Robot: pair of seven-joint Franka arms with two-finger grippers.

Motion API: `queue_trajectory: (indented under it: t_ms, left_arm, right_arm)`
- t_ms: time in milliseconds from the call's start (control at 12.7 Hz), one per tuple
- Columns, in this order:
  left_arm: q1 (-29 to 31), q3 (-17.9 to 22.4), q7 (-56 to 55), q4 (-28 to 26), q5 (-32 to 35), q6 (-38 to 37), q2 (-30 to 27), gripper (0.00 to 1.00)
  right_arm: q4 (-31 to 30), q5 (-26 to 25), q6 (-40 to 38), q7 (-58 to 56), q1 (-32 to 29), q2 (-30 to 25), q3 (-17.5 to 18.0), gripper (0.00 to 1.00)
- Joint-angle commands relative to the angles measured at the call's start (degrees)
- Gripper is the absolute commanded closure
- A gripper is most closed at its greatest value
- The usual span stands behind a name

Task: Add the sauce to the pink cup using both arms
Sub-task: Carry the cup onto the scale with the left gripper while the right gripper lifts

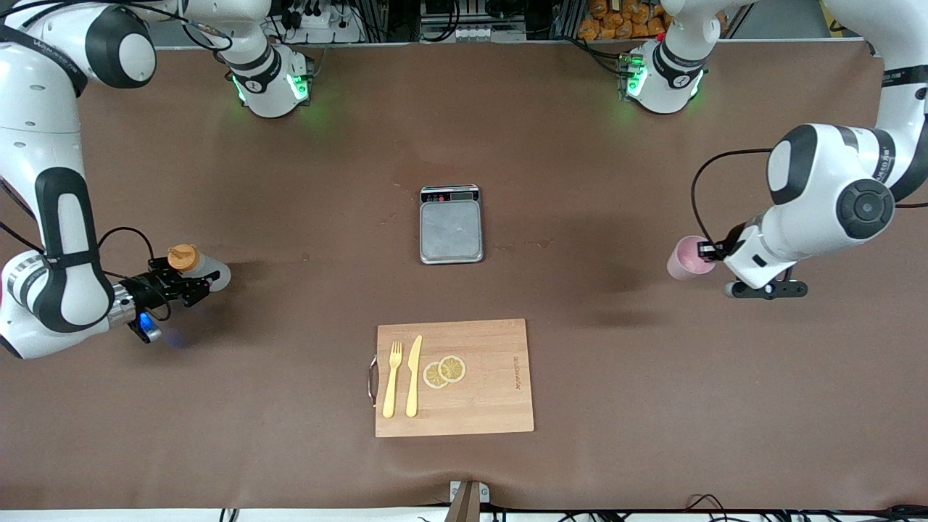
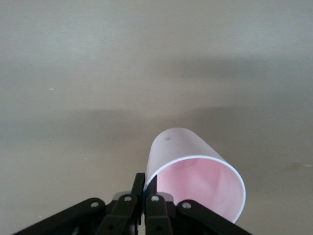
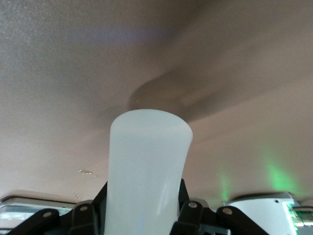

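The sauce bottle is whitish with an orange cap and sits toward the right arm's end of the table. My right gripper is shut on its body. In the right wrist view the bottle fills the gap of the right gripper, base end pointing away, cap hidden. The pink cup is at the left arm's end of the table. My left gripper is shut on its rim. In the left wrist view the cup is tilted, mouth toward the wrist, its wall pinched in the left gripper.
A grey kitchen scale stands mid-table. Nearer to the front camera lies a wooden cutting board with a yellow fork, a yellow knife and two lemon slices. Brown table surface lies between the arms.
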Motion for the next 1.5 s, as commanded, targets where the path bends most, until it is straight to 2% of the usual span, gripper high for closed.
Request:
queue_trajectory:
  t_ms: [0, 158, 316, 553, 947, 1105, 1421]
  left_arm:
    - [0.09, -5.92, -7.40, 2.33, -0.85, -2.06, 0.14, 1.00]
    - [-0.17, -10.76, -15.04, 3.47, -0.94, -1.98, 0.75, 1.00]
    - [-2.44, -13.84, -23.13, 4.35, -0.85, -1.98, 1.72, 1.00]
    - [-9.47, -13.94, -33.95, 6.54, -0.85, -1.89, 3.73, 1.00]
    - [-21.69, -13.42, -51.70, 15.94, 0.20, -0.49, 14.00, 1.00]
    - [-24.33, -13.33, -56.81, 18.15, 0.73, 1.61, 17.53, 1.00]
    - [-27.50, -13.33, -60.08, 18.16, 0.73, 5.84, 21.14, 1.00]
  right_arm:
    - [2.63, -3.68, -3.47, 6.60, 3.35, -1.43, -0.35, 0.46]
    - [2.89, -4.74, -3.65, 9.16, 5.72, -2.84, -0.43, 0.46]
    - [2.98, -6.50, -3.65, 12.68, 7.23, -3.98, -0.26, 0.46]
    - [2.89, -7.63, -3.65, 15.14, 9.24, -4.95, -0.35, 0.46]
    - [2.63, -10.90, -3.48, 22.78, 14.17, -6.53, -0.26, 0.48]
    - [2.63, -10.90, -3.48, 26.21, 16.27, -6.62, -0.26, 0.48]
    - [2.54, -10.90, -3.21, 31.39, 19.26, -6.80, -0.26, 0.48]
